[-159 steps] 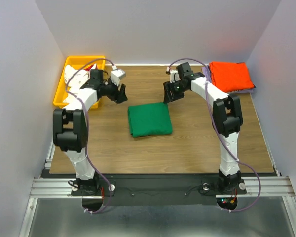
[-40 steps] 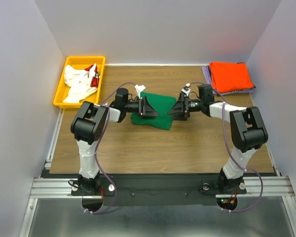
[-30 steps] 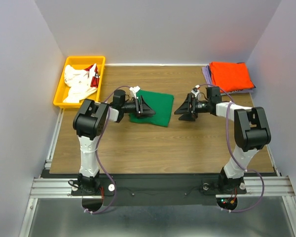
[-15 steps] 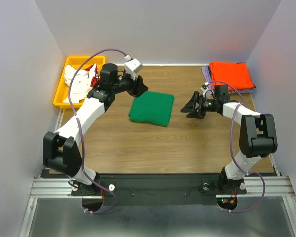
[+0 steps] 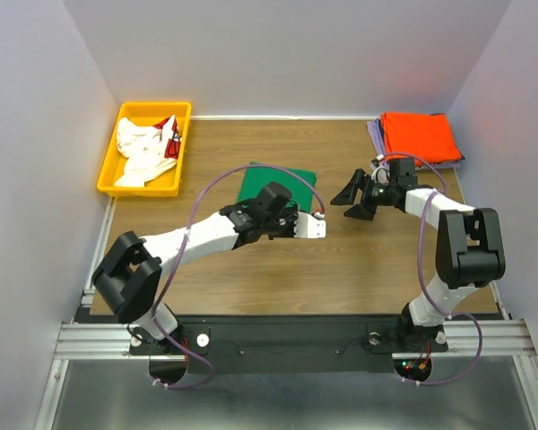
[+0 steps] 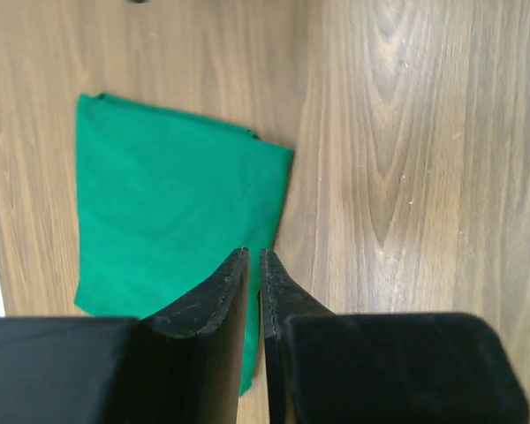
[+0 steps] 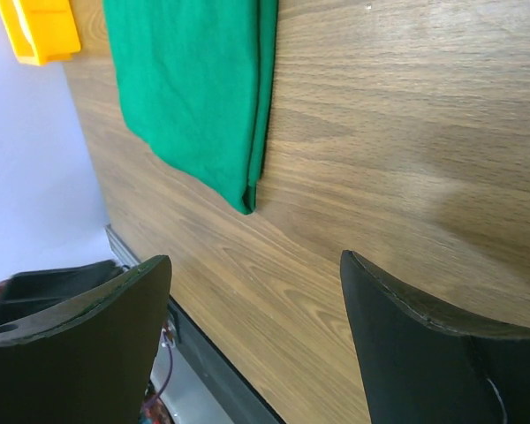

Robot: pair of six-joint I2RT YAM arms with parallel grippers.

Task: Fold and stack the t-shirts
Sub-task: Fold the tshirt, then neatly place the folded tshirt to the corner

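A bright green t-shirt (image 5: 271, 177) lies folded in a rectangle mid-table, also seen in the left wrist view (image 6: 172, 203) and the right wrist view (image 7: 194, 88). My left gripper (image 5: 281, 208) hangs over its near edge. Its fingers (image 6: 287, 305) stand almost together with a thin slit and nothing between them. My right gripper (image 5: 359, 199) sits low to the shirt's right, apart from it, wide open and empty (image 7: 254, 258). At the back right a folded orange t-shirt (image 5: 419, 136) rests on a lavender one (image 5: 374, 134). White t-shirts with red (image 5: 146, 148) lie crumpled in the bin.
The yellow bin (image 5: 108, 175) stands at the back left corner, its corner also in the right wrist view (image 7: 44, 31). Purple cables loop off both arms. Side walls close in on both sides of the wooden table (image 5: 251, 278).
My left arm swung from the shirt's back left corner to its near side while its jaws closed. The green shirt shifted a little toward the back. The right gripper drew slightly away.
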